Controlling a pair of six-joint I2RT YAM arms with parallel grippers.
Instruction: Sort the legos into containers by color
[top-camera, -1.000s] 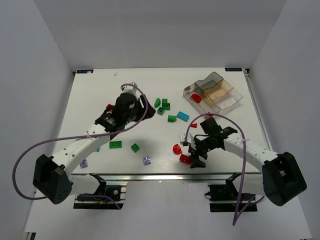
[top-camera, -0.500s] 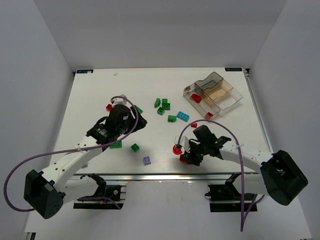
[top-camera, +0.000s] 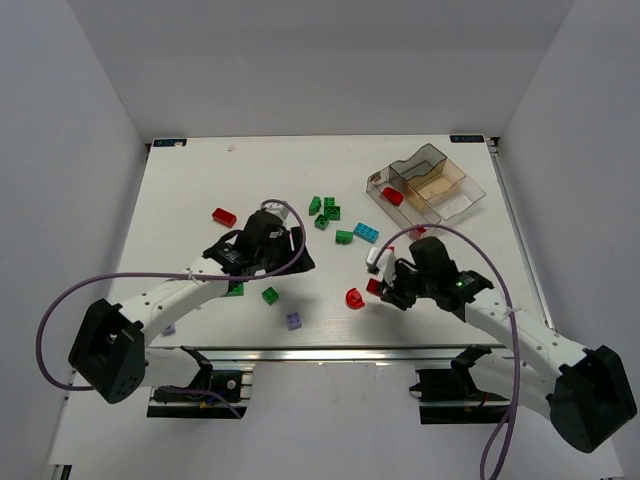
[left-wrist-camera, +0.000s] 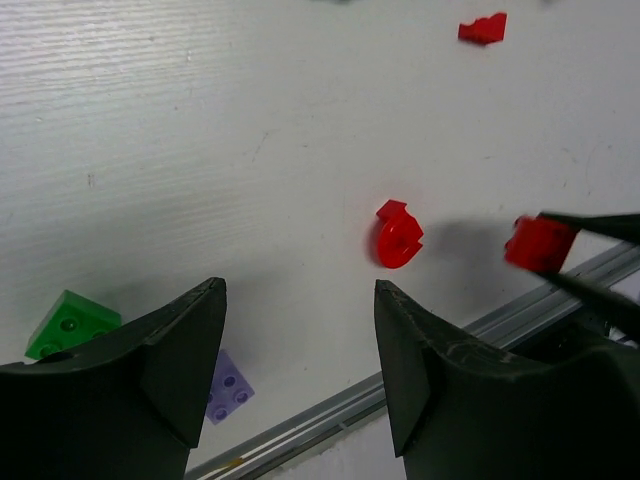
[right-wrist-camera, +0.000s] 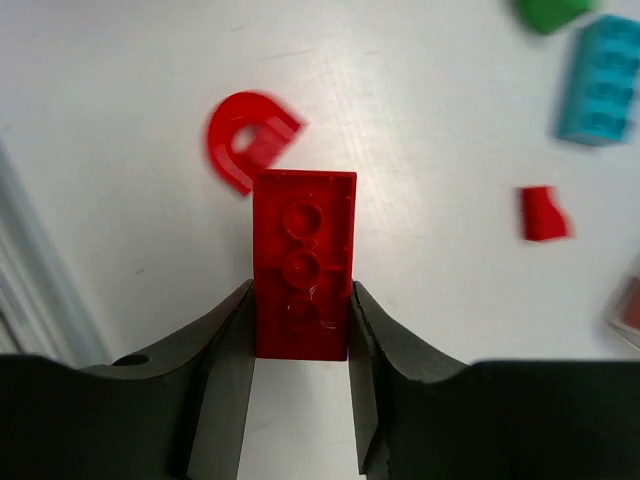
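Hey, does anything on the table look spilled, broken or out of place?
Nothing stands out. The tray sits at an angle but upright, two red bricks inside. The loose bricks lie scattered, unsorted. The right gripper holds another red brick squarely.

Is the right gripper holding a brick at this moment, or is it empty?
Holding: the right gripper is shut on a red brick, which the right wrist view shows pinched between both fingers.
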